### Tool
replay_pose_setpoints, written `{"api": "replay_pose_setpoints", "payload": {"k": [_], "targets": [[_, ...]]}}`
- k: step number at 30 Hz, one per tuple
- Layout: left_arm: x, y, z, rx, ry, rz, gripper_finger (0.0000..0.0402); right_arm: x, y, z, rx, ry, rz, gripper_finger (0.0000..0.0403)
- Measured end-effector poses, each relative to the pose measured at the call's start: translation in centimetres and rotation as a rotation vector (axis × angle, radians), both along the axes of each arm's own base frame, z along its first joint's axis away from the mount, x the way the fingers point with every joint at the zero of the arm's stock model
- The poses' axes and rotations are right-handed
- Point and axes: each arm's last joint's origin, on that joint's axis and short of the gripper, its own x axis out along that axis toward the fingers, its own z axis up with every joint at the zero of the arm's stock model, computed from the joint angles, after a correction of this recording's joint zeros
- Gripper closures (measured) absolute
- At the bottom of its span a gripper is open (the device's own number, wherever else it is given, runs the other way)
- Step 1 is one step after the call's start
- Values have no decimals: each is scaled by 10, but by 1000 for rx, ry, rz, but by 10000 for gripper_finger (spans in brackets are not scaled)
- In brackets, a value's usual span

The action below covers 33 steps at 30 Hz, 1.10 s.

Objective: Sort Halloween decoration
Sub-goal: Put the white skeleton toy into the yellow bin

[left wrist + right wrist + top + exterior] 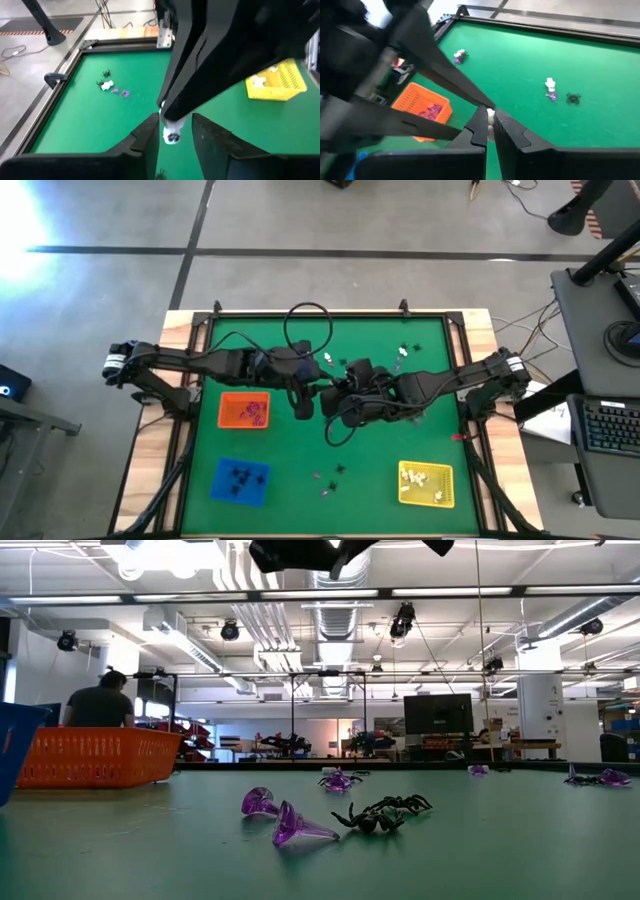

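The right hand (490, 125) is clenched on a small white trinket (491, 116), which sits pinched between its fingertips. The left hand (172, 131) meets it right at the middle of the tabletop (300, 480), its fingers parted on either side of the same white piece (172, 136). That looks like a handover: the piece is being passed across, I'd guess because the yellow tray (426, 484) with the other white bits lies on the right hand's side, nearer the front edge. The orange tray (244, 411) with the pinkish-purple bits sits just beside the left hand, and the blue tray (239, 481) with black ones further off towards the front. More trinkets lie loose beyond the hands: a purple pair and a black spider (385, 814) towards the front, others (403, 352) near the back edge.
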Motion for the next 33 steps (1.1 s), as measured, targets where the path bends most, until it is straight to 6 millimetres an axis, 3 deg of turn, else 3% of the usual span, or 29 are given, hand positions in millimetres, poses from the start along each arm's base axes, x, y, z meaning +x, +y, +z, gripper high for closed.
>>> {"api": "replay_pose_setpoints", "payload": {"k": [8,15,24,33], "targets": [[-5,1,2,38,23,4,269,-2,5,1,9,14,45,395],[-19,2,15,56,107,0,269,-22,25,-7,111,171,121,395],[-31,2,17,63,260,-4,270,-62,70,-42,286,442,120,395],[-30,2,12,43,278,10,270,-91,102,-80,462,615,81,394]]}}
